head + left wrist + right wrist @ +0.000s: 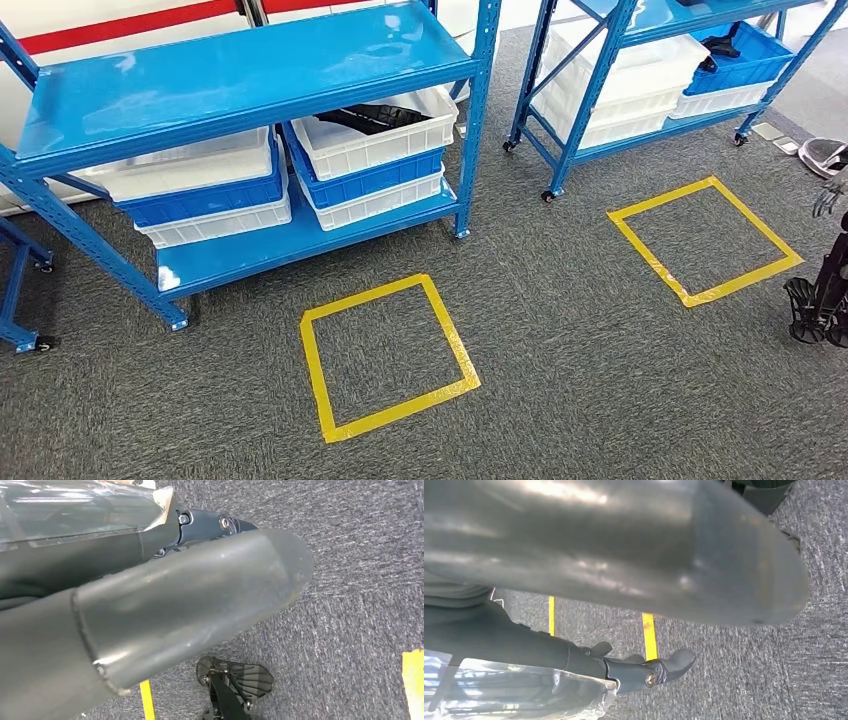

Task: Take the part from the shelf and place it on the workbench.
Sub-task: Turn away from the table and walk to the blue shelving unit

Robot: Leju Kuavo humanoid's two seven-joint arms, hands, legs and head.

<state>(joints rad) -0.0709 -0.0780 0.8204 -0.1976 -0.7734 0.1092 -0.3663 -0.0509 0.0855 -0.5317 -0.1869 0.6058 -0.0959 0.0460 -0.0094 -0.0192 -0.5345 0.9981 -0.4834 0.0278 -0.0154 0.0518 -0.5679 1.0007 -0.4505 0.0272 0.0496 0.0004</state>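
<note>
A black part (372, 118) lies in the top white bin (352, 152) on the lower level of the near blue shelf (240, 80). Another dark part (722, 45) sits in a blue bin (745, 68) on the second shelf at the back right. My left hand (190, 605) hangs over the grey carpet, its thick thumb stretched out and its dark fingers (210, 522) apart, holding nothing. My right hand (634, 555) also hangs above the carpet with its fingers (649, 672) loosely extended and nothing in them.
Stacked white and blue bins (200, 195) fill the lower shelf levels. Two yellow tape squares (385, 355) (705, 240) mark the carpet in front of the shelves. A dark legged robot (818, 305) is at the right edge. Shelf casters (548, 196) rest on the floor.
</note>
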